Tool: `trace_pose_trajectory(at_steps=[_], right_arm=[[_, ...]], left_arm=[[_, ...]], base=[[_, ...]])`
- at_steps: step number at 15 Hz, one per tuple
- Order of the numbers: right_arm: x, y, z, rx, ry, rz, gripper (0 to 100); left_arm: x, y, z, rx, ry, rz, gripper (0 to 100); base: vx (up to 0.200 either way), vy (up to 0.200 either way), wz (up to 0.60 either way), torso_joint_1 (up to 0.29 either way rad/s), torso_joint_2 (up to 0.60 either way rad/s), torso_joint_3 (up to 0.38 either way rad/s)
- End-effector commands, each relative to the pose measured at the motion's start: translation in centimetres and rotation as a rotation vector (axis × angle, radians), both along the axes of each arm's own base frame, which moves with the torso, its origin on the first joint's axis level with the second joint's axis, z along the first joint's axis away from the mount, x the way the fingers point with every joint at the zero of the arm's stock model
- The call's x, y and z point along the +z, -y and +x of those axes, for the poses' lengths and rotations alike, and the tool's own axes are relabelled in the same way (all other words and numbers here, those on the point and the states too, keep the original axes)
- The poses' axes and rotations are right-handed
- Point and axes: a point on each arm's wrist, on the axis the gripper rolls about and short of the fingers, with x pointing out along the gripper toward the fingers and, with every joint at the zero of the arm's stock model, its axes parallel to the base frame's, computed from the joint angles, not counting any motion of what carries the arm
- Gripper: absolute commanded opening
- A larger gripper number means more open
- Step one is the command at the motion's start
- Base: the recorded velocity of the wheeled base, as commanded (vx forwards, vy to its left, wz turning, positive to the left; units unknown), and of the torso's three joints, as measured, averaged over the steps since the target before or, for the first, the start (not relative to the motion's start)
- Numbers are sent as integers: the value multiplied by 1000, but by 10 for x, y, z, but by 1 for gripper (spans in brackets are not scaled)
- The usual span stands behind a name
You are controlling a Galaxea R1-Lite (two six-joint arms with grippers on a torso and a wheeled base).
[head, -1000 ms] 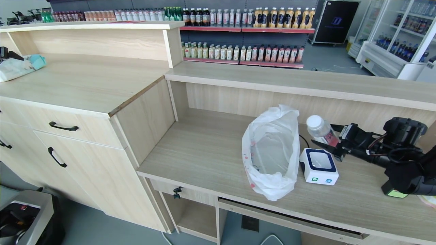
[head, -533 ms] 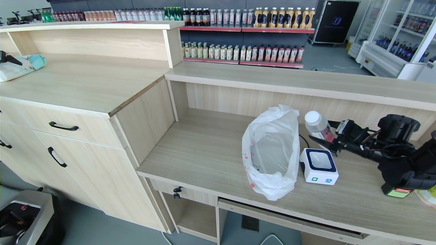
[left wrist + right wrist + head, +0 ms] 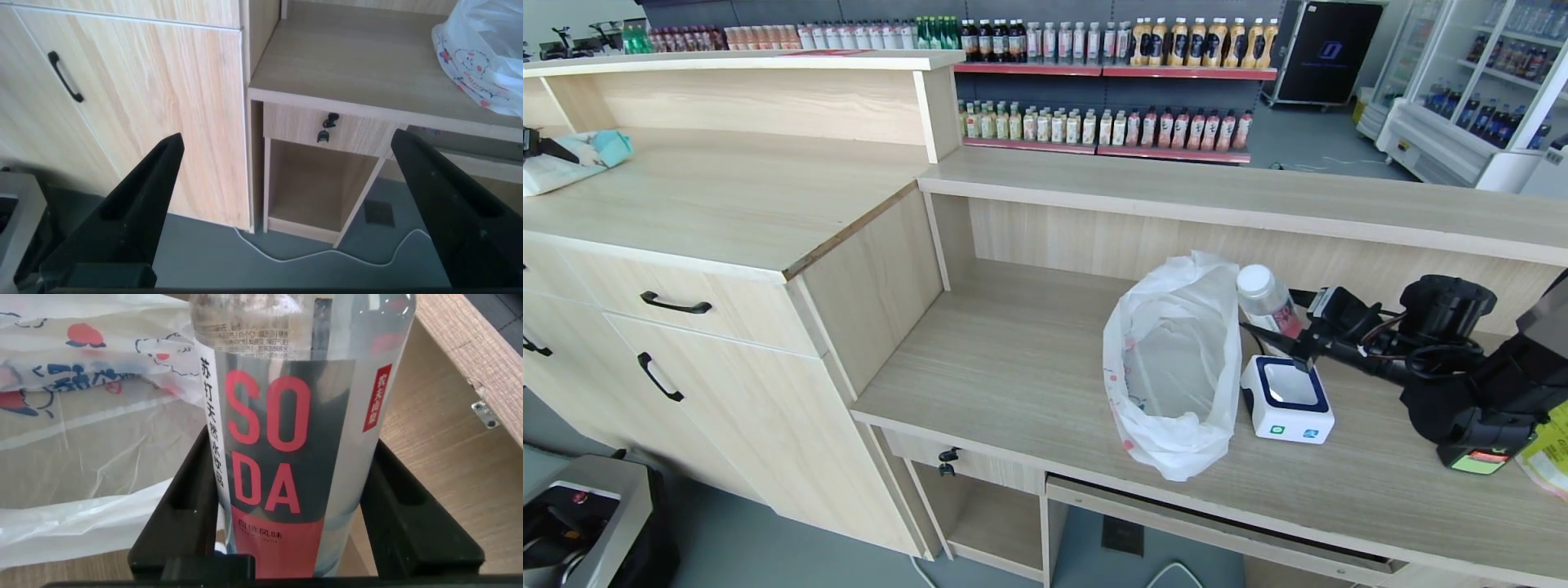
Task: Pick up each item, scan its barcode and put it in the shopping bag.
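Note:
My right gripper (image 3: 1286, 331) is shut on a clear soda bottle (image 3: 1263, 304) with a white cap and a red label. It holds the bottle tilted above the white barcode scanner (image 3: 1288, 399), close to the right side of the white shopping bag (image 3: 1174, 363), which stands open on the lower counter. In the right wrist view the soda bottle (image 3: 298, 425) sits between the black fingers (image 3: 184, 514), with the bag (image 3: 90, 416) behind it. In the left wrist view my left gripper (image 3: 286, 204) is held open, well above the height of the lower counter top, a corner of the bag (image 3: 482, 57) far off.
The lower counter (image 3: 1013, 367) has free room left of the bag. A higher counter (image 3: 703, 196) rises on the left, with a white pack and teal cloth (image 3: 568, 155) at its far end. A yellow packet (image 3: 1550, 449) lies at the right edge. Drink shelves stand behind.
My right gripper has carried the soda bottle a little leftward, nearer the bag. The bag and scanner stay put.

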Motion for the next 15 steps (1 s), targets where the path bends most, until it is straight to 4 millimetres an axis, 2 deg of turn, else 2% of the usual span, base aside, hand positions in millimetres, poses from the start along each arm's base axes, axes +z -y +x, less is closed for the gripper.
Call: trace_pose_trajectory(at_steps=[1,4,6,7,9,10,11,13,15], right_arm=[[-5,0,4,1,-4,1,0],[-4,0,5,1,3,3,0],[10,-1,-1,1,23,8,0],[30,-2,-17,-1,27,27,0],[76,-1,-66,-35,-14,135,0],[94,6,-83,-79,-16,168,0],[118,22,-111,-168,-45,217,0],[126,57,-155,-354,-116,243,0],[128,73,-192,-480,-148,258,0]], left_arm=[[0,0,0,0,-1,0,100],[0,0,0,0,-1,0,100],[0,0,0,0,-1,0,100],[0,0,0,0,-1,0,100],[0,0,0,0,-1,0,100],[0,0,0,0,-1,0,100],[0,0,0,0,-1,0,100],[0,0,0,0,-1,0,100],[0,0,0,0,-1,0,100]], base=[[0,0,0,0,0,0],[0,0,0,0,0,0],[0,0,0,0,0,0],[0,0,0,0,0,0],[0,0,0,0,0,0],[0,0,0,0,0,0],[0,0,0,0,0,0],[0,0,0,0,0,0],[0,0,0,0,0,0]])
